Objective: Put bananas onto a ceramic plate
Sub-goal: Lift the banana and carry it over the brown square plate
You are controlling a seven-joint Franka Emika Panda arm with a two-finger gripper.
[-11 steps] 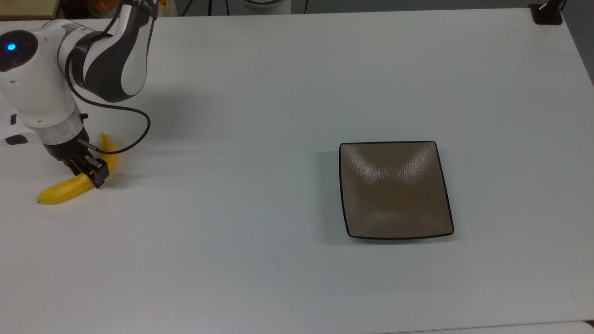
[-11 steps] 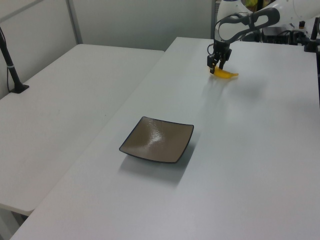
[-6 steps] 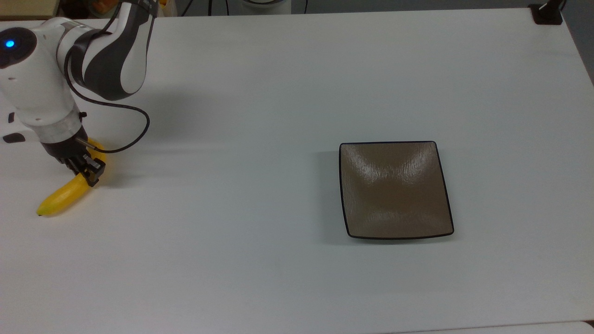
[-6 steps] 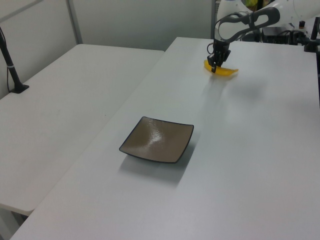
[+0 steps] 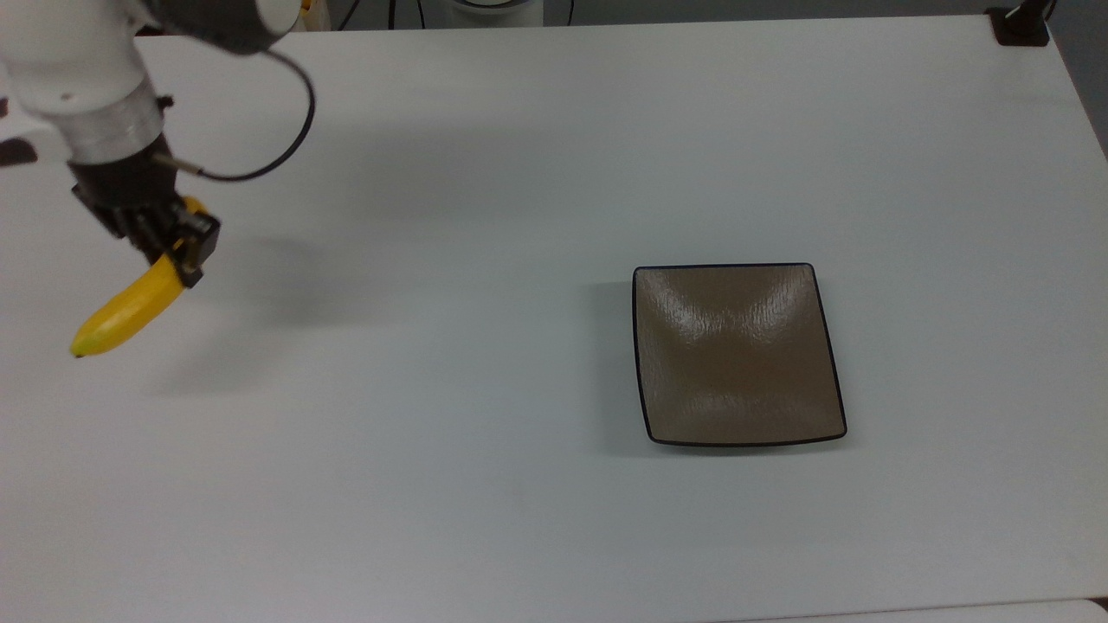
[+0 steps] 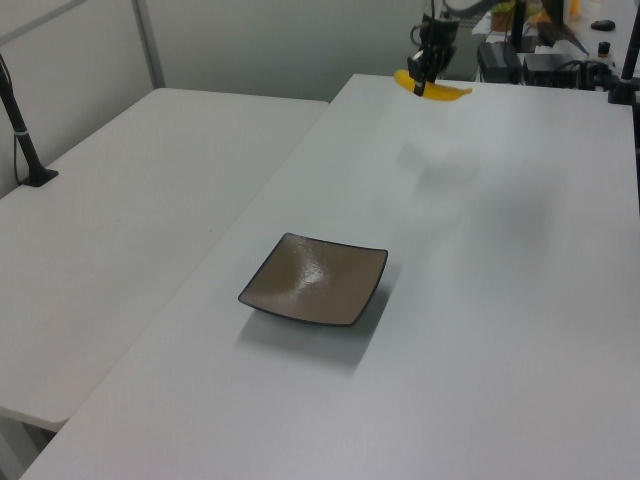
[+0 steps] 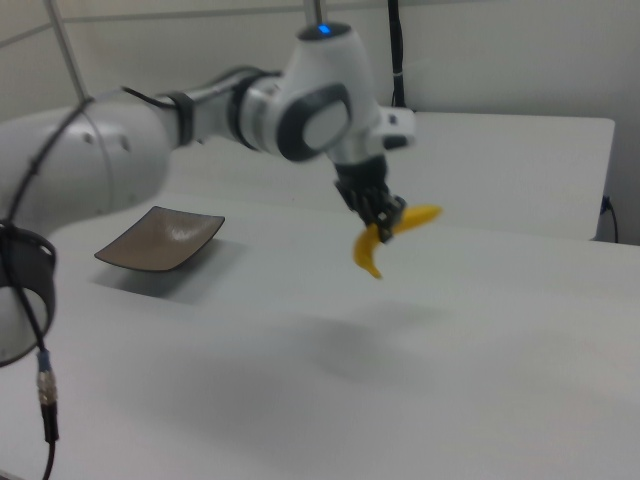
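Note:
A curved yellow banana [image 5: 128,311] hangs in the air above the table, with my gripper [image 5: 173,247] shut on its middle. The top view has them at its far left, and a shadow lies on the table below. In the left view the banana [image 6: 446,93] and gripper [image 6: 422,78] are at the far end of the table. The right view has the banana [image 7: 372,250] tilted, one end pointing down, under the gripper [image 7: 386,222]. The square brown plate [image 5: 736,355] with a black rim lies flat and bare, well off to the top view's right. It also appears as the plate [image 6: 314,280] and the plate [image 7: 160,240].
The white table [image 5: 485,484] spreads wide between the banana and the plate. A black cable [image 5: 286,121] loops off my wrist. A second white table [image 6: 120,220] stands to the left view's left, with a black post [image 6: 25,150] on it.
The banana has risen off the table in my shut gripper. The arm has gone upward in the top view; the plate has stayed put.

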